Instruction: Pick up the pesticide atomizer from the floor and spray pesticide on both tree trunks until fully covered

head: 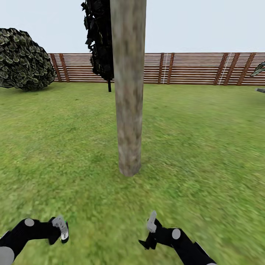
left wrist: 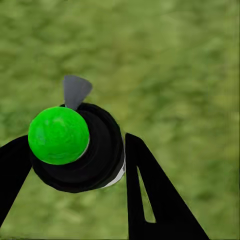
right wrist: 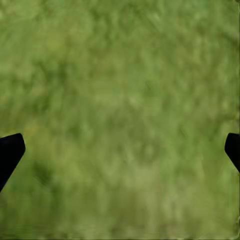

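We stand on the wide green lawn (head: 206, 154) close before a tall, bare, mottled grey-tan tree trunk (head: 129, 95), both arms held low in front of us. In the left wrist view the left pincer (left wrist: 75, 155) is pinching a small near-black round bottle capped with a bright green ball, which we take to be the pesticide atomizer (left wrist: 80, 147); a grey nozzle-like tab juts from it, and a black finger presses it from each side. The bottle seems held this way so its nozzle can be turned toward the bark, though we cannot tell which way it points. The right pincer (right wrist: 120, 150) is spread wide with only grass between its tips, probably kept clear as a spare. We see no whitish specks on the trunk, so spraying looks not yet begun here. Behind runs a brown horizontal-slat wooden fence (head: 191, 68), with a rounded dark green bush (head: 24, 59) and a near-black narrow tree (head: 99, 40).
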Controlling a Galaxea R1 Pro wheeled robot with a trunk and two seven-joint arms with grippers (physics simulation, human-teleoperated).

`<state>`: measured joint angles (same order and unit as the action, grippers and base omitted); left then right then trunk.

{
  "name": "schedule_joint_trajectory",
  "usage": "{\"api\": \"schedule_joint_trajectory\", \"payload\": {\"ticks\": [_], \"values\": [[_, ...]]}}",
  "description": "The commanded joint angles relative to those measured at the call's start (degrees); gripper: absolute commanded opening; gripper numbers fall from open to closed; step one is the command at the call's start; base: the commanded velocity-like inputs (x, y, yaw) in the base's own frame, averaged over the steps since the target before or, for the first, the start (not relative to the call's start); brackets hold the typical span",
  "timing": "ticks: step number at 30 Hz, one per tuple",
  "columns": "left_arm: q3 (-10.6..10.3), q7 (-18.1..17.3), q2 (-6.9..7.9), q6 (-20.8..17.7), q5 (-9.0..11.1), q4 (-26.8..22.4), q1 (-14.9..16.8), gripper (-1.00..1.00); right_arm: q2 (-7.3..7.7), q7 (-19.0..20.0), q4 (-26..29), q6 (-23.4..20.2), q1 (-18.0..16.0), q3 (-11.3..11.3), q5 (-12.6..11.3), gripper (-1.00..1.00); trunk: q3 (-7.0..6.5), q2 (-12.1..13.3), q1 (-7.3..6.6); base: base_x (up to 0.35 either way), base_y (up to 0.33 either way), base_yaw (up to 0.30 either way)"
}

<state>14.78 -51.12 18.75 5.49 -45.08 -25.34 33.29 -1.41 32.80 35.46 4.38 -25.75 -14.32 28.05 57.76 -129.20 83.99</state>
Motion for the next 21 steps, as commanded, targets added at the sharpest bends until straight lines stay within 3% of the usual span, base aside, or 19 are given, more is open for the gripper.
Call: {"api": "schedule_joint_trajectory", "payload": {"ticks": [1, 5, 8, 10, 14, 15, 21], "values": [[2.0, 7.0, -2.00, -0.9, 0.6, 1.6, 0.0, -1.00, 0.25, -5.8, -4.4, 0.2, 0.0, 2.6, -0.1, 1.00, -0.01, 0.0, 0.00, 0.000, 0.000, 0.000], [4.2, 27.4, -7.51, -1.8, 1.5, 6.1, 0.0, -1.00, 0.24, -22.5, -12.5, 1.8, 0.1, 10.2, -0.3, 1.00, -0.01, 0.0, 0.00, 0.000, 0.000, 0.000], [5.1, 36.5, -9.95, -2.1, 4.2, 9.9, 0.0, -1.00, 0.20, -31.8, -16.1, 3.0, 0.1, 16.3, -0.5, 1.00, -0.01, 0.0, 0.00, 0.000, 0.000, 0.000], [6.1, 38.8, -11.03, -4.1, 7.5, 11.1, 0.1, -1.00, 0.31, -36.2, -18.5, 5.2, 0.1, 22.2, -1.2, 1.00, -0.01, 0.0, 0.00, 0.000, 0.000, 0.000], [6.7, 39.9, -11.81, -14.6, 13.6, 11.5, 0.2, -1.00, 1.20, -39.8, -21.3, 15.1, 0.2, 33.2, -2.5, 1.00, -0.01, 0.0, 0.00, 0.000, 0.000, 0.000], [6.6, 40.1, -12.01, -19.4, 15.9, 11.1, 0.2, -1.00, 3.43, -40.4, -21.7, 21.5, 1.3, 37.1, -2.9, 1.00, -0.01, 0.0, 0.00, 0.000, 0.000, 0.000], [6.3, 40.1, -12.12, -20.8, 16.2, 11.0, 0.5, -1.00, 4.06, -40.4, -21.9, 27.1, 2.2, 37.6, -3.0, 1.00, -0.01, 0.0, 0.00, 0.137, -0.008, 0.000]]}}
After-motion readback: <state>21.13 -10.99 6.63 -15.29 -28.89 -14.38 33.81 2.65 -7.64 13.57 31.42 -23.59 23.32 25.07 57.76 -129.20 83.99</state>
